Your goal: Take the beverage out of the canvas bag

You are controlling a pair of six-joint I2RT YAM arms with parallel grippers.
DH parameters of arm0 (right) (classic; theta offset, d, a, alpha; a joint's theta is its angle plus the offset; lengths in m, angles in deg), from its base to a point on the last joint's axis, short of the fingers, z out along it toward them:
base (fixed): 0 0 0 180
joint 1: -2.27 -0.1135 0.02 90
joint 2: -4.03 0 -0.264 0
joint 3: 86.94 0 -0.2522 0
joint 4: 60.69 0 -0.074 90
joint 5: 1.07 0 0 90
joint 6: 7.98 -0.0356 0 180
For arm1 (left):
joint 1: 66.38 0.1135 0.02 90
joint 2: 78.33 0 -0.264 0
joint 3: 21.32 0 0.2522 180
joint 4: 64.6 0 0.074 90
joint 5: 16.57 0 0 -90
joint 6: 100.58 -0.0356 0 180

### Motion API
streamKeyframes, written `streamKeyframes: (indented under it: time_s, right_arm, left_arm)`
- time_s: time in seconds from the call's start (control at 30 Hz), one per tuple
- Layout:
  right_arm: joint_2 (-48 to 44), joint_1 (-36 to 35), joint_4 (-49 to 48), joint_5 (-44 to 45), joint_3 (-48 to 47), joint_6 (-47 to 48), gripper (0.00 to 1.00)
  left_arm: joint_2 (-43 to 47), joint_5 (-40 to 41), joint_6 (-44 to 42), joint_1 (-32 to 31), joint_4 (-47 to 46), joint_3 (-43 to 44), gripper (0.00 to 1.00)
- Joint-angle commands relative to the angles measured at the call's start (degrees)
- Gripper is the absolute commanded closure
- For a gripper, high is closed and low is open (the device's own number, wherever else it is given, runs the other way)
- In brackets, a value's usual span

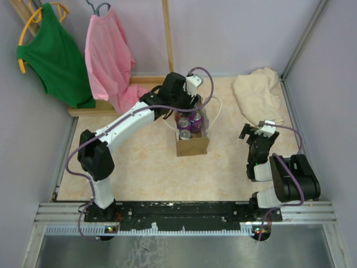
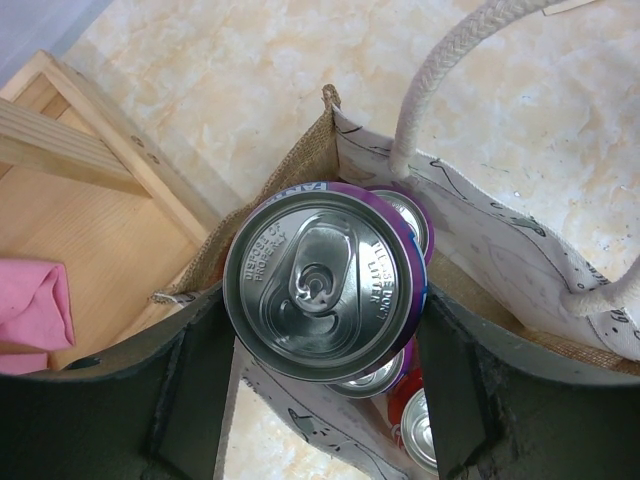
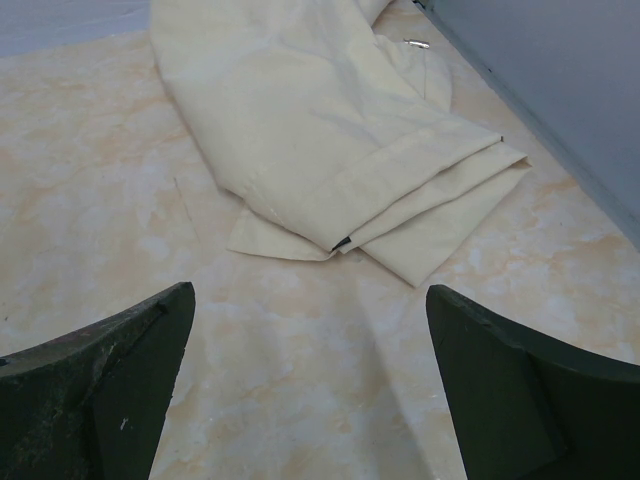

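We see left gripper [image 2: 322,310] clamped on can [image 2: 300,255] – upright, axis pointing at wrist | can in bag [image 2: 490,235] mouth, mid-tabletop [image 1: 139,162] | we lift straight up | right gripper [image 3: 310,380] open, empty, farther

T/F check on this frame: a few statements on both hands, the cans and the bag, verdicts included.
1. The left hand has a finger against each side of a purple can at the mouth of the canvas bag. True.
2. The right hand grips a can. False: it is open and empty, above the table near the cream cloth.
3. Other cans sit in the bag below the gripped one. True.
4. The bag lies on its side. False: it stands upright, mouth up.
5. A pink garment hangs at the back left. True.
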State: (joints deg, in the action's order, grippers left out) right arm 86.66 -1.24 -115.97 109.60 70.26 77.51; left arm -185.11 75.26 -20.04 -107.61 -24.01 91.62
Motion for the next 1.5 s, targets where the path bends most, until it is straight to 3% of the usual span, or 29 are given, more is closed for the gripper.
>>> streamKeyframes:
  time_s: [0.0,0.43,0.7,1.03,1.47]
  right_arm:
    - [0.2,0.1,-2.6,0.0,-0.4,0.7,0.01]
    - [0.2,0.1,-2.6,0.0,-0.4,0.7,0.01]
    - [0.2,0.1,-2.6,0.0,-0.4,0.7,0.01]
    - [0.2,0.1,-2.6,0.0,-0.4,0.7,0.01]
    - [0.2,0.1,-2.5,0.1,-0.4,0.8,0.01]
  left_arm:
    - [0.0,-0.9,-0.1,0.7,-0.4,1.7,1.0]
    - [0.6,1.7,-2.7,2.4,0.1,11.2,1.0]
    - [3.8,1.5,-1.3,8.1,-0.6,12.9,1.0]
    - [12.9,1.9,1.5,18.6,-4.7,1.4,1.0]
    - [18.8,-7.1,6.9,19.4,-11.7,-21.8,1.0]
